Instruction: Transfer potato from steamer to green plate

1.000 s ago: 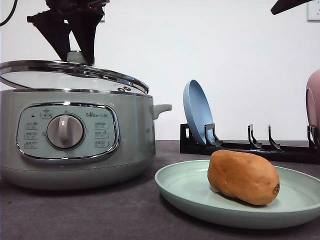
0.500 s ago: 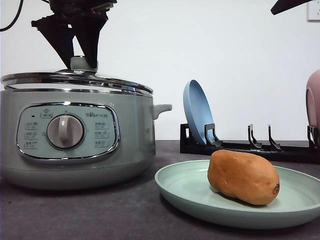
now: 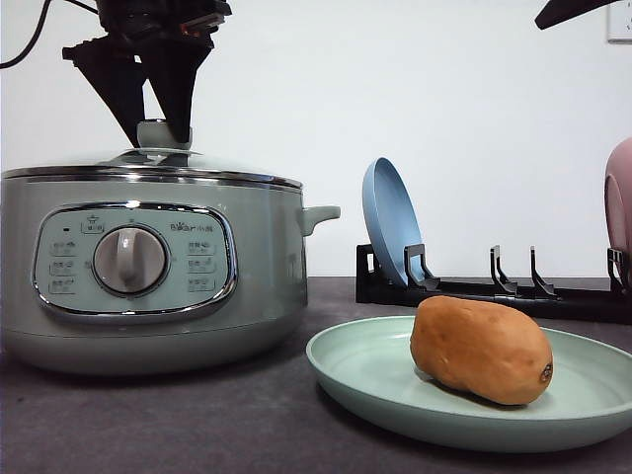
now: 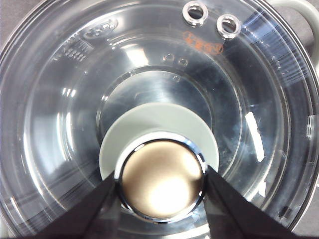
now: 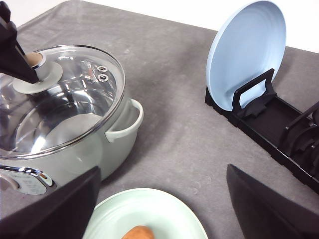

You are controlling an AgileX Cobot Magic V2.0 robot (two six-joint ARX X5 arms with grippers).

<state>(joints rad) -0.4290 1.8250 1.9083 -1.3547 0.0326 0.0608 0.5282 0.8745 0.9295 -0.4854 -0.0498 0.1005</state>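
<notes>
The potato (image 3: 481,349), oval and orange-brown, lies on the green plate (image 3: 365,380) at the front right; a sliver of the potato (image 5: 139,232) also shows on the green plate (image 5: 149,211) in the right wrist view. The sage-green steamer (image 3: 267,267) stands on the left with its glass lid (image 4: 249,99) seated flat on it. My left gripper (image 3: 161,123) is shut on the lid knob (image 4: 160,174), one finger pressed against each side. My right gripper (image 5: 163,169) hangs open high above the plate with nothing between its fingers.
A black dish rack (image 3: 494,291) at the back right holds an upright blue plate (image 3: 388,219), and a pink plate (image 3: 619,197) stands at the far right edge. The steamer's side handle (image 5: 124,124) points toward the rack. Grey tabletop (image 5: 184,134) lies between them.
The lid was raised and tilted a second ago. My left gripper has lowered it, and it now sits level on the steamer. Potato and plate have not moved.
</notes>
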